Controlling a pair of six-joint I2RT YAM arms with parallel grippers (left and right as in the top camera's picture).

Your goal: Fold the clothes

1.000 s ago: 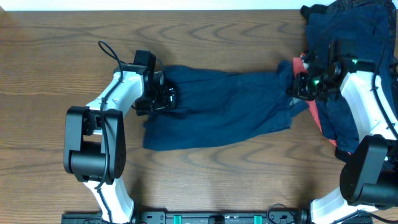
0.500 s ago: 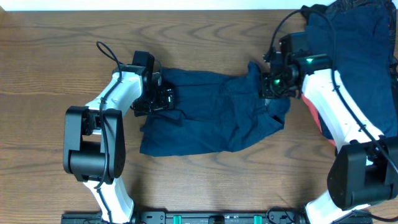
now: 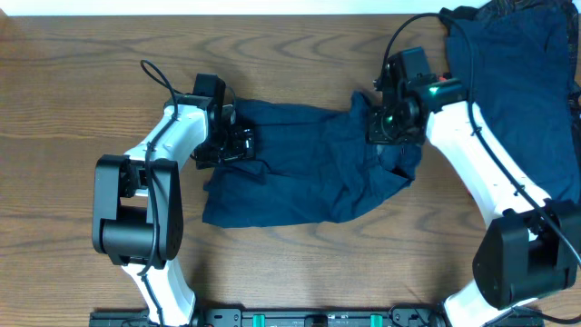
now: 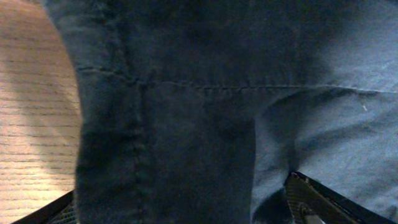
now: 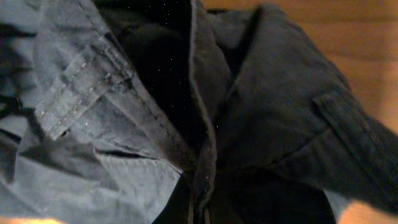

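The navy shorts [image 3: 300,177] lie spread across the middle of the table. My left gripper [image 3: 234,145] is mostly open at their left edge, and the cloth [image 4: 186,124] fills the left wrist view. My right gripper [image 3: 386,123] is shut on the shorts' right end, lifted and bunched toward the left; the right wrist view shows folded navy cloth [image 5: 205,124] pinched at the jaws. More navy clothes [image 3: 508,73] are piled at the far right. The coral-red piece is hidden.
The wooden table [image 3: 91,73] shows bare on the left and along the front. The pile of clothes sits under and behind my right arm [image 3: 481,173]. A black rail [image 3: 318,318] runs along the front edge.
My right gripper has moved left and away from the pile, pulling the shorts' right end over toward the middle. The shorts are now shorter and bunched. The left gripper has stayed put.
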